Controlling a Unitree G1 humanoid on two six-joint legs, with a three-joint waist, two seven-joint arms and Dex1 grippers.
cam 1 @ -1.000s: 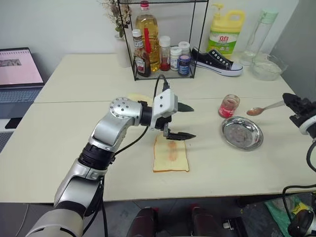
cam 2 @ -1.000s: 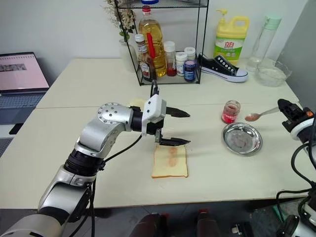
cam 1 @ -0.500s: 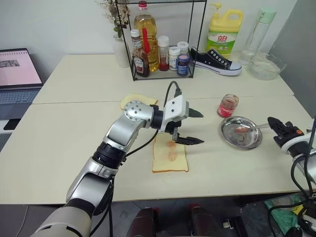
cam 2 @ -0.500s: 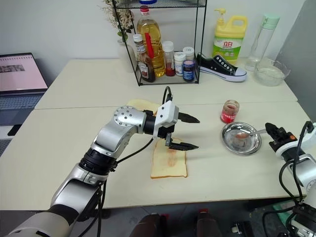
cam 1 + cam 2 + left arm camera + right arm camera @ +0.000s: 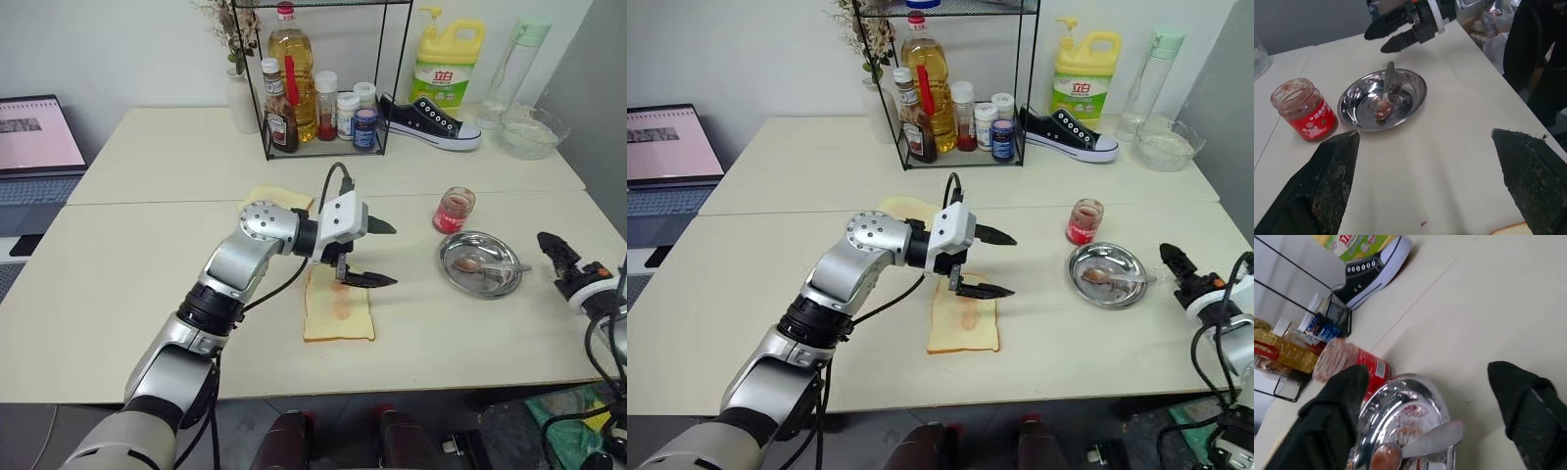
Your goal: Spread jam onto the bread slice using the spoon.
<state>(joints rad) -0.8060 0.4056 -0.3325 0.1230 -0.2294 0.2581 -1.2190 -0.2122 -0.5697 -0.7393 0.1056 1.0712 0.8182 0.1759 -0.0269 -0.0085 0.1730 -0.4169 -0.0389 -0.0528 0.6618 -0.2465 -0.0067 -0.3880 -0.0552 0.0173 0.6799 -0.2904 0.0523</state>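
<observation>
Two grippers stand with jaws apart and empty: the left gripper [image 5: 370,253] hovers over the far edge of the bread slice [image 5: 338,311], which shows a faint streak of jam [image 5: 340,302], and the right gripper [image 5: 552,251] sits just beside the steel dish [image 5: 502,285]. To finish well, I judge, the right arm should back off level and slowly, clear of the handle. The dish holds the spoon [image 5: 1385,98], its bowl smeared red, and the jam jar [image 5: 1303,110] beside it looks nearly scraped out.

You've got two pale square bread slices, one with a thin red jam smear [image 5: 339,300] and one bare [image 5: 272,197], one shiny silver spoon [image 5: 1385,95], one round steel dish [image 5: 479,263], one red-labelled jam jar [image 5: 454,210], and one black-and-white sneaker [image 5: 429,121].
</observation>
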